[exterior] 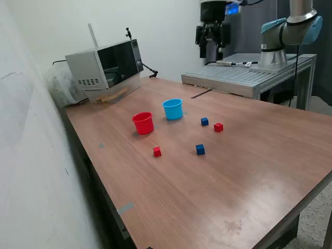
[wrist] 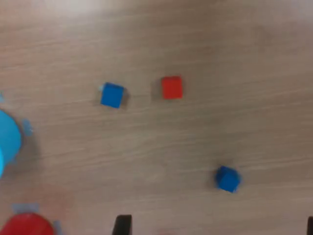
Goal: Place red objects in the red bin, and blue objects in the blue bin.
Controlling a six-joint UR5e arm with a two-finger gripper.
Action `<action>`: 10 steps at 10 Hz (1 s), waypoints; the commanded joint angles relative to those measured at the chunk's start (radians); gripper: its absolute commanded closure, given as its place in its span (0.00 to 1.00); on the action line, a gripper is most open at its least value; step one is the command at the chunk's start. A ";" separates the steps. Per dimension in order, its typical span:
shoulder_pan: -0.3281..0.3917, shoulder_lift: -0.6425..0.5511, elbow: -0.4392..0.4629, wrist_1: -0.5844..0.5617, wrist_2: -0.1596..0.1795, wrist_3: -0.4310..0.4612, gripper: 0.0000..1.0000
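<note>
Red bin (exterior: 143, 123) red; blue bin (exterior: 173, 109) sky blue; table (exterior: 249, 171) brown woodgrain; microwave (exterior: 106, 66) grey.

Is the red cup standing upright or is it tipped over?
Upright. In the exterior view the red cup stands on its narrow base on the table, with the open rim facing up, beside the blue cup.

Two red cubes (exterior: 156, 151) (exterior: 218, 127), two blue cubes (exterior: 200, 149) (exterior: 204, 121), one red cup (exterior: 143, 123), one blue cup (exterior: 173, 109).

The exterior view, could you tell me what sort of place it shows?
Probably a robotics lab: a robot arm on a metal stand, a wooden table with sorting props, and a microwave.
</note>
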State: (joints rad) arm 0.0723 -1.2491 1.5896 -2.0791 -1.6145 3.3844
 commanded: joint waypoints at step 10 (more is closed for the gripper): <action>-0.174 0.204 0.191 -0.230 -0.002 0.041 0.00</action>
State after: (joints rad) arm -0.1051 -1.0453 1.7813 -2.3082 -1.6168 3.4255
